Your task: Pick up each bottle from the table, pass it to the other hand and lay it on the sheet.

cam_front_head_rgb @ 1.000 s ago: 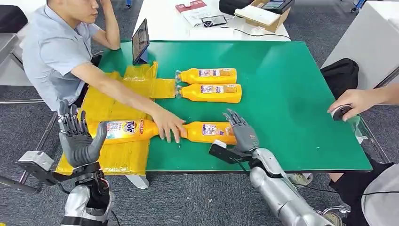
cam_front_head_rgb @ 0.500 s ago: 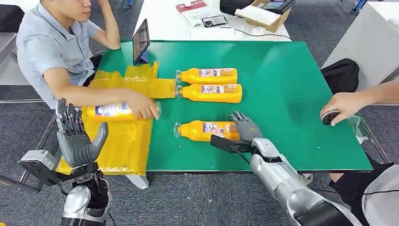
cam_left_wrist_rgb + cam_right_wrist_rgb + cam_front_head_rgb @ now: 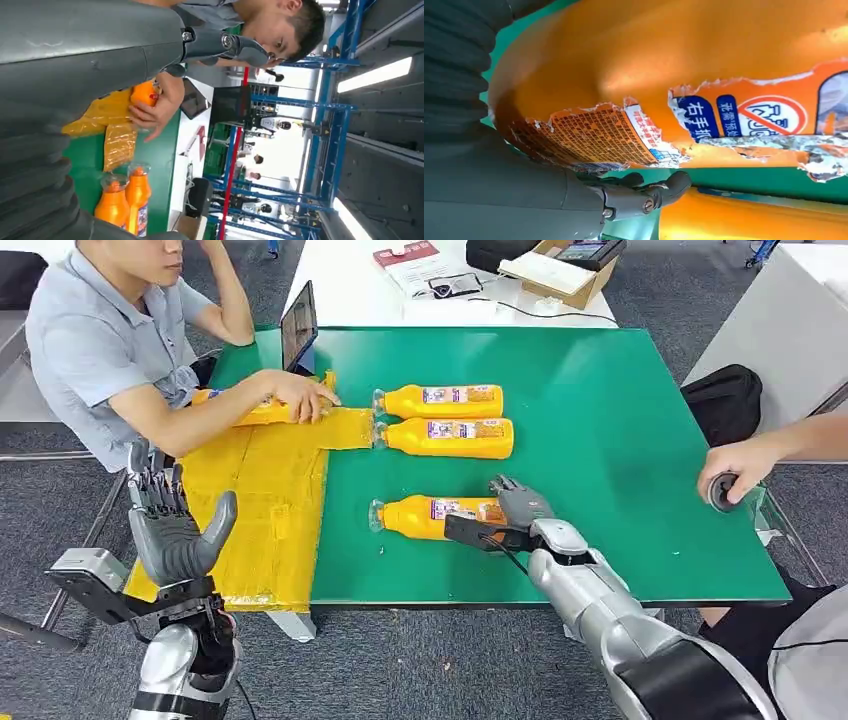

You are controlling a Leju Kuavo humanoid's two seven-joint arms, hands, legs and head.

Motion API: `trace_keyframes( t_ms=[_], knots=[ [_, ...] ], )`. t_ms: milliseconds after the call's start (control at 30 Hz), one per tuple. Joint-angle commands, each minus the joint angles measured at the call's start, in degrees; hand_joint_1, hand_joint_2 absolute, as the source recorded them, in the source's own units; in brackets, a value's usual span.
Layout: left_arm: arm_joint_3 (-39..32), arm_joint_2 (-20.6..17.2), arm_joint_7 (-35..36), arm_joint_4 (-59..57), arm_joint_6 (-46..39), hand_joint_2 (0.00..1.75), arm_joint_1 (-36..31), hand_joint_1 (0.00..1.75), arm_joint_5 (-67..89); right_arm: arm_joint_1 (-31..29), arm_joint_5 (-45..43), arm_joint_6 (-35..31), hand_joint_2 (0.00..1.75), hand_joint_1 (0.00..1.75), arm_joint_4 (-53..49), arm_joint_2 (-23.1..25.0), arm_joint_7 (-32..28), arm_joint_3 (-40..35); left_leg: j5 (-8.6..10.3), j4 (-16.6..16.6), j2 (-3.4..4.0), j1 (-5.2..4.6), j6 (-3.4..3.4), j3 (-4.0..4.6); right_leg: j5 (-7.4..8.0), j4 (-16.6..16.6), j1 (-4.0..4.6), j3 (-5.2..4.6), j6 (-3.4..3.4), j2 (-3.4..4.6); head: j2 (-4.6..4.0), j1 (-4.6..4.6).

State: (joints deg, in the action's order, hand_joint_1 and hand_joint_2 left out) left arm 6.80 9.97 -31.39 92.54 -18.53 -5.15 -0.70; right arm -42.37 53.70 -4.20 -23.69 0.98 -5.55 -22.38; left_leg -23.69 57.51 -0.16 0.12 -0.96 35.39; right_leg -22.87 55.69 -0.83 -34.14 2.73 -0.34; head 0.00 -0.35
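The right hand (image 3: 520, 508) rests on the nearest bottle (image 3: 430, 517) lying on the bench (image 3: 600, 440); finger closure cannot be determined. The left hand (image 3: 175, 535) is raised, fingers spread, holding nothing.

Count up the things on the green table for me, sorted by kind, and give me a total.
Orange plastic bottles: 4, namely the pair lying side by side, the one under the right hand, and the one a person holds on the sheet
Yellow plastic sheet: 1
Dark tablet standing upright: 1
Total: 6
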Motion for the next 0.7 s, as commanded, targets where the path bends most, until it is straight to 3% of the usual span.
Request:
trace_keyframes(
  t_ms=[33, 167, 333, 533, 700],
  knots=[
    [1.8, -1.9, -0.3, -6.5, 1.3, 1.75, -4.2, 0.0, -1.4, -1.2, -9.3, 7.0, 1.75, 1.75, 5.4, 0.3, -8.8, 5.0, -0.04, 0.0, -0.12, 0.03, 0.06, -0.18, -0.08, 0.0, 0.04, 0.21, -0.11, -0.12, 0.0, 0.0],
    [2.7, -2.3, -0.7, -7.5, 1.5, 1.75, -4.9, 0.0, -1.9, 1.1, -15.4, 10.1, 1.75, 1.75, 3.8, 0.3, -16.3, 8.3, 0.0, -0.1, -0.23, 0.05, 0.06, -0.23, -0.08, -0.1, 0.06, 0.28, -0.11, -0.22, 0.0, 0.0],
    [3.3, -2.7, 0.0, -8.0, 2.9, 1.75, -4.4, 0.0, -3.3, 1.5, -20.5, 12.8, 1.75, 1.75, 1.0, 1.9, -18.9, 9.2, -0.07, -0.1, 0.0, 0.05, 0.09, -0.37, -0.07, -0.1, 0.06, 0.35, -0.15, -0.01, 0.0, -0.02],
    [8.3, -5.0, 7.7, -12.9, 15.1, 1.75, -3.6, 0.0, -6.4, 1.7, -25.3, 15.3, 1.75, 1.75, -1.0, 1.3, -19.6, 8.8, -0.11, 0.0, -0.01, 0.02, 0.09, -0.41, -0.13, 0.0, 0.04, 0.37, -0.17, -0.01, 0.0, 0.0],
    [10.8, -2.9, 3.5, -16.1, 15.5, 1.75, 0.4, 0.0, -2.5, 5.6, -33.1, 12.4, 1.75, 1.75, -7.2, 2.7, -23.4, 13.2, -0.07, -0.1, -0.05, 0.0, 0.05, -0.42, -0.09, -0.1, 0.0, 0.44, -0.11, -0.05, 0.0, 0.0]
  ],
)
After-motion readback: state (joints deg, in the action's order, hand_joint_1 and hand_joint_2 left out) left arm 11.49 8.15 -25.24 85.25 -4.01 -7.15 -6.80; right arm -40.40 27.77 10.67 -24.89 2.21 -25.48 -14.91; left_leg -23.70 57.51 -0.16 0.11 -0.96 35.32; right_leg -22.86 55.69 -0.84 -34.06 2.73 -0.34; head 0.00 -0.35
